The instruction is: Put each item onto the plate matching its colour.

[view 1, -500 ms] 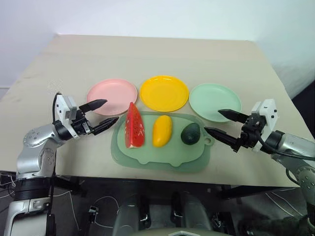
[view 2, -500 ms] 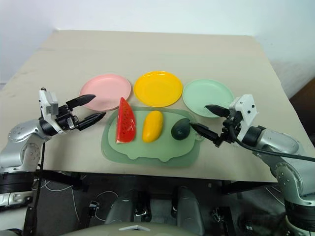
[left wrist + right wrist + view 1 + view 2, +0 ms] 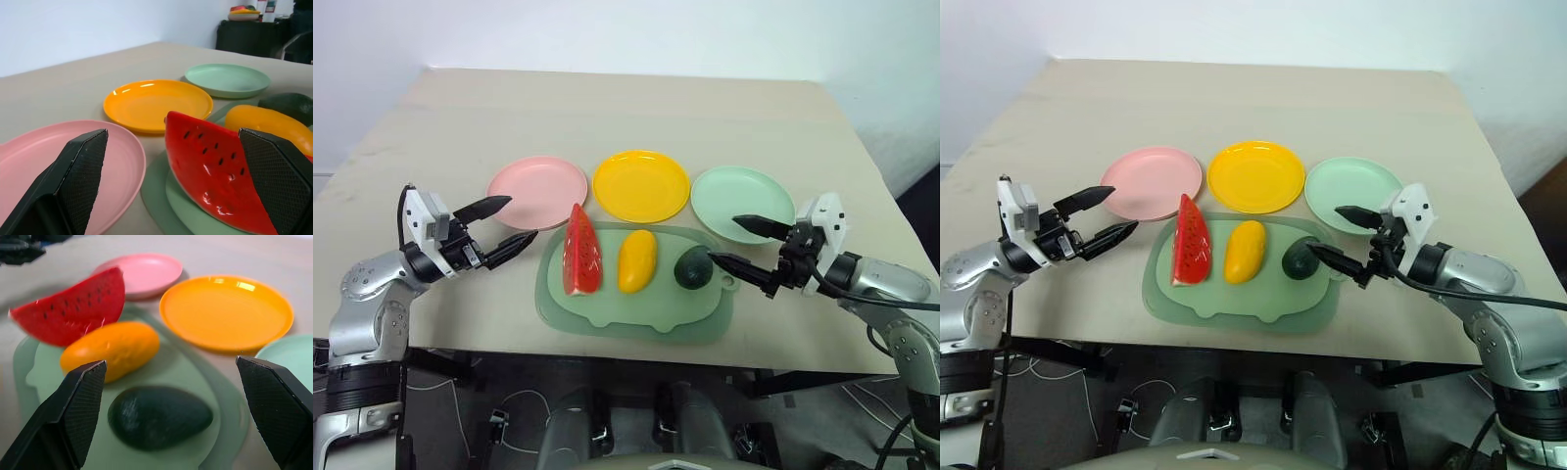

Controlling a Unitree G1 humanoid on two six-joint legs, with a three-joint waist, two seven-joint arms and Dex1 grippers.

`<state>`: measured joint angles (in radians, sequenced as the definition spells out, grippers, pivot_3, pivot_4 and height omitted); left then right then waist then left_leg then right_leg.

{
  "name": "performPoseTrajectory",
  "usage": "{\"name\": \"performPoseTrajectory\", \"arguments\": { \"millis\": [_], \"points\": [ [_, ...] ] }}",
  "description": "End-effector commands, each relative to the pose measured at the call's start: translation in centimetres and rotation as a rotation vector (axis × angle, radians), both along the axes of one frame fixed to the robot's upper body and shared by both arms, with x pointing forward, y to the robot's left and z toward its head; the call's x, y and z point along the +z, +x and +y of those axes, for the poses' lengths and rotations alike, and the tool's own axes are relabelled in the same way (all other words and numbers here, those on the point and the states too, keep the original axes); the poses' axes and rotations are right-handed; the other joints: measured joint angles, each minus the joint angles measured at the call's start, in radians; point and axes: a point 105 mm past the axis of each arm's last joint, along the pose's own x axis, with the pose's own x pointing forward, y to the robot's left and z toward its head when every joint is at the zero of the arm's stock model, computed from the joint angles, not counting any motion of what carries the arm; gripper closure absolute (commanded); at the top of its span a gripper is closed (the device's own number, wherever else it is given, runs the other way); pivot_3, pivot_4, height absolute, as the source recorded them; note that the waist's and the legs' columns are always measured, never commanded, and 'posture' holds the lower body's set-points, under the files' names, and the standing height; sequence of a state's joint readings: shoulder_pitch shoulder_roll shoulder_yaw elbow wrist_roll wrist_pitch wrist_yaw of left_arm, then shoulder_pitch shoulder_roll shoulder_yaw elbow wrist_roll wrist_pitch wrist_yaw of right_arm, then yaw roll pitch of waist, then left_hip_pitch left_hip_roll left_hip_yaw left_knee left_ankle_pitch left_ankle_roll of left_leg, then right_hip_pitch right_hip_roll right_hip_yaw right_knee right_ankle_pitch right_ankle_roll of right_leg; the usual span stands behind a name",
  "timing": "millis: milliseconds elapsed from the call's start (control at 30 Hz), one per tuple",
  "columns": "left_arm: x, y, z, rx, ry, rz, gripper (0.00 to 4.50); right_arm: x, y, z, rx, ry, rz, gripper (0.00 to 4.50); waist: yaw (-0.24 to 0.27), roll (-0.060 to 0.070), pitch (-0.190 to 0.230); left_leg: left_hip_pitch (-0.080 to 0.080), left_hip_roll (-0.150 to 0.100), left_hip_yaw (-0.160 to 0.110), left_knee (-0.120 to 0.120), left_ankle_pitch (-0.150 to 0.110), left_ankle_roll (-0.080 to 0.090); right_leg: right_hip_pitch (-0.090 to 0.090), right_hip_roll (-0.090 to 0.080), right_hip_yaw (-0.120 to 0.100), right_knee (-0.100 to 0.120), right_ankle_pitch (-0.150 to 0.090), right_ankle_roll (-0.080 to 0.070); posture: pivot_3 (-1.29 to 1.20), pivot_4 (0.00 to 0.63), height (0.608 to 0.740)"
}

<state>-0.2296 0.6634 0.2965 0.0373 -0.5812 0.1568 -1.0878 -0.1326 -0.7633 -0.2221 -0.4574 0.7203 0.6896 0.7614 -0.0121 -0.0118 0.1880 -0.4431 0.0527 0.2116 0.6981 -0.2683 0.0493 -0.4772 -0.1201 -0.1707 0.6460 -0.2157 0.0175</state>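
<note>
Left eye view, mat [image 3: 607, 318] under three fruits, plates behind

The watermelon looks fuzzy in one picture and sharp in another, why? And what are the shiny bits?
In the right wrist view the watermelon sits far back and out of focus, while the avocado up close is sharper. In the left wrist view the watermelon is near and crisp, with small white glints of light low on its red face. The yellow plate there shows pale streaks of glare too.
</note>
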Motion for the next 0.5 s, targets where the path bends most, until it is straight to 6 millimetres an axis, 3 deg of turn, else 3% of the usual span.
{"name": "performPoseTrajectory", "arguments": {
  "millis": [33,300,500],
  "points": [
    [1.2,-1.0,-0.7,-0.039,0.001,-0.038,0.01,0.9,-1.0,0.6,0.037,0.015,0.002,0.00,-0.001,0.000,0.000,0.000,0.000,0.000,0.000,0.000,0.000,0.000,0.000,0.000,0.000,0.000,0.000,0.00,0.150,0.696],
    [1.0,-1.9,-3.3,-0.133,-0.007,-0.007,0.01,0.0,-0.5,0.7,-0.023,0.002,0.056,0.00,0.001,0.000,0.000,0.000,0.000,0.000,0.000,0.000,0.000,0.000,0.000,0.000,-0.001,-0.001,0.001,0.00,0.150,0.696],
    [0.8,-2.2,-4.1,-0.170,0.004,0.006,0.01,-0.5,0.0,1.4,-0.064,-0.013,0.094,0.00,0.000,0.000,0.000,0.000,0.000,0.000,0.000,0.000,0.000,0.000,0.000,0.000,-0.001,-0.001,0.001,0.00,0.150,0.696]
  ]
}}
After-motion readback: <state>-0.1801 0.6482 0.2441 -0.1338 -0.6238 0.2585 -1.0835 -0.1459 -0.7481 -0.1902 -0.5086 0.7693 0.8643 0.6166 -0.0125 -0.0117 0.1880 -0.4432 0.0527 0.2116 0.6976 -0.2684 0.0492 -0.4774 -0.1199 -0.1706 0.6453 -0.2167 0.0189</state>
